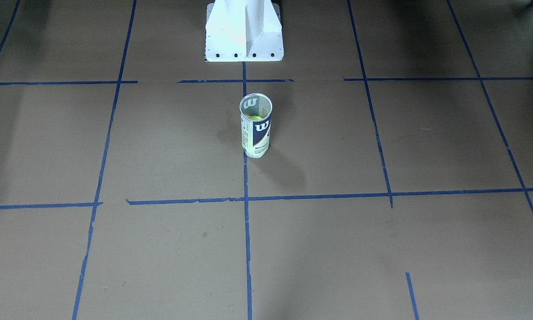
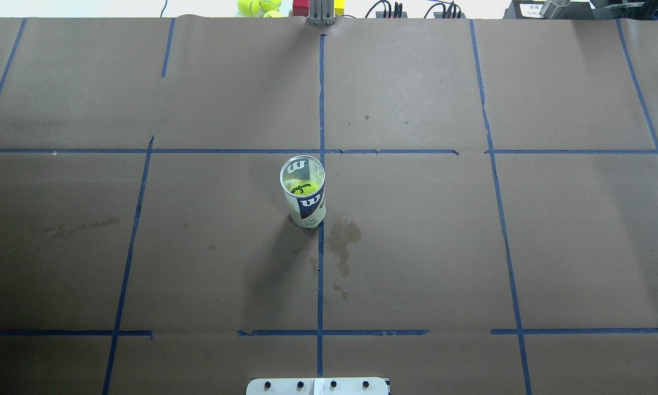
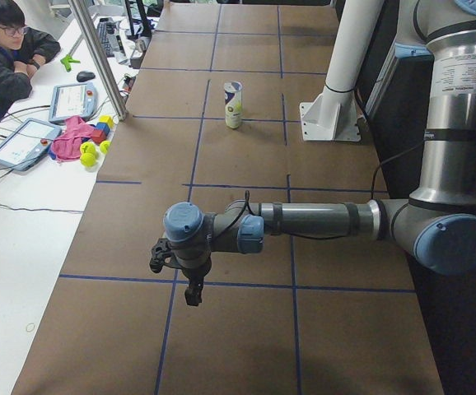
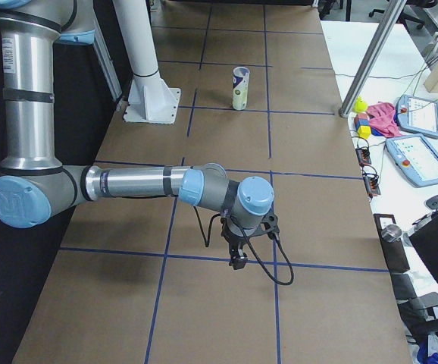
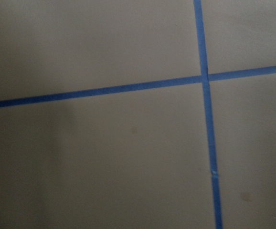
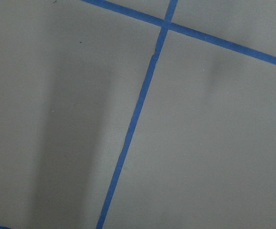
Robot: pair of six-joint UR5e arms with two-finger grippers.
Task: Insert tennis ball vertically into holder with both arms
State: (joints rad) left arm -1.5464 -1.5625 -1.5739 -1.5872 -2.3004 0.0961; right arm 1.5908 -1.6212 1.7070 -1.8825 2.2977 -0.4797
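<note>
The holder (image 2: 303, 197), a clear can with a white-and-navy Wilson label, stands upright at the middle of the brown table. It also shows in the front view (image 1: 256, 129) and both side views (image 3: 233, 104) (image 4: 239, 88). A yellow-green tennis ball (image 2: 301, 188) sits inside it, well below the rim. My left gripper (image 3: 190, 284) hangs over the table's near end in the left view, far from the can. My right gripper (image 4: 238, 258) hangs likewise in the right view. I cannot tell whether either is open or shut. Both wrist views show only paper and blue tape.
The white pedestal base (image 1: 244, 35) stands behind the can on the robot's side. Spare tennis balls (image 2: 257, 6) and blocks lie past the far edge. An operator (image 3: 3, 58) sits at a side table with tablets (image 3: 20, 141). A metal post (image 4: 370, 61) rises at the table's edge.
</note>
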